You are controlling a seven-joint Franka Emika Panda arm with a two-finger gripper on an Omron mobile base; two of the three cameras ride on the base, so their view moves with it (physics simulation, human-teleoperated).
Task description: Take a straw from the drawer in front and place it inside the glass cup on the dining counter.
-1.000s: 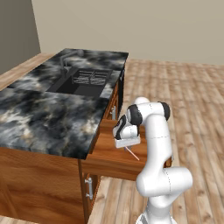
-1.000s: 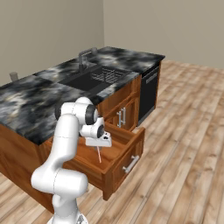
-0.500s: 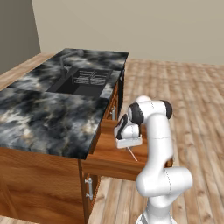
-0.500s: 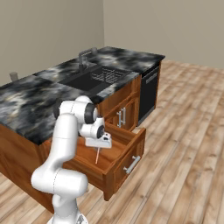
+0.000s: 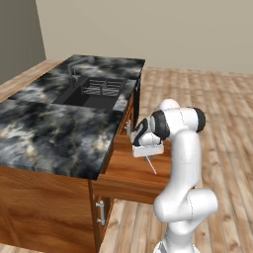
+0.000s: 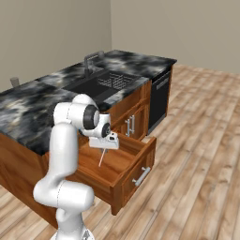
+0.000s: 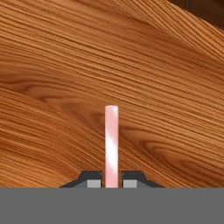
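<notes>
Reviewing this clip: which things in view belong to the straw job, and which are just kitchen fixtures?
Job:
- straw, pinched in the shut gripper, hanging over the drawer
- drawer, pulled open
- glass cup, on the far edge of the dining counter

Bystanders:
- sink
- faucet
- dishwasher
- cabinet doors

sink (image 5: pixel 94 94), faucet (image 6: pixel 91 60), dishwasher (image 6: pixel 158 101), wood floor (image 6: pixel 197 154)
</notes>
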